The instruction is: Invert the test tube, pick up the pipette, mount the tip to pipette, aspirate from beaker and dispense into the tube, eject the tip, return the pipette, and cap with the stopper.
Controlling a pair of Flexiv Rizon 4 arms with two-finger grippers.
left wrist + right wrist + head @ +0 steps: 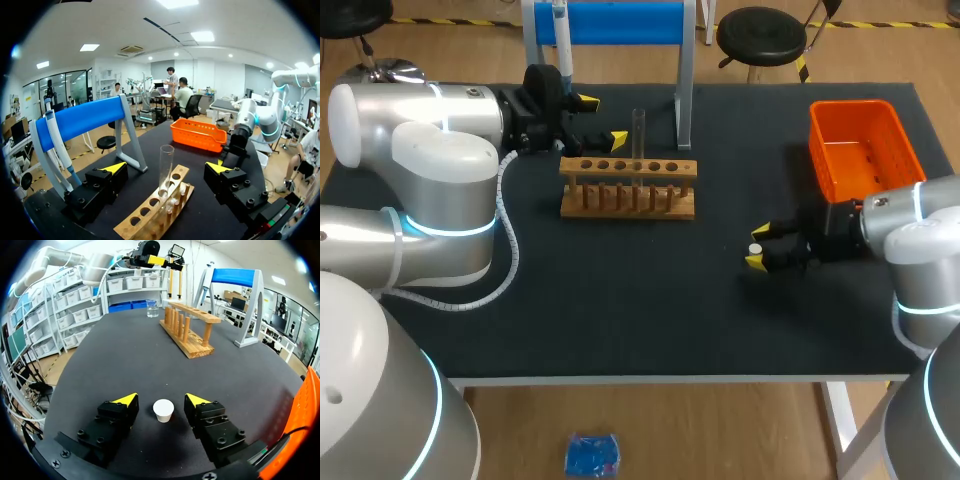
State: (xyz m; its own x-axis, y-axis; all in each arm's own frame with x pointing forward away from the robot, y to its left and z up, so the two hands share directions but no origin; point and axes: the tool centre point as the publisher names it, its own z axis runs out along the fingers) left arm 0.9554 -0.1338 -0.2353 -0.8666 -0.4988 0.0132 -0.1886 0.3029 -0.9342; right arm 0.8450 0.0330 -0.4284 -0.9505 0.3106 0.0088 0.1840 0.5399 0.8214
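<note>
One clear test tube upright in rack, mouth up; my left tool spread, right tool spread around white stopper.

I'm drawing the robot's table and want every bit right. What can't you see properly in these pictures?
- Small clear glass beaker: tiny in the right wrist view, fill unreadable; absent from the head view, maybe behind the left arm.
- White pipette on the blue stand: head view, lower end hidden behind the left claw.
- Clear glass test tube: head view, too faint to show any contents.
</note>
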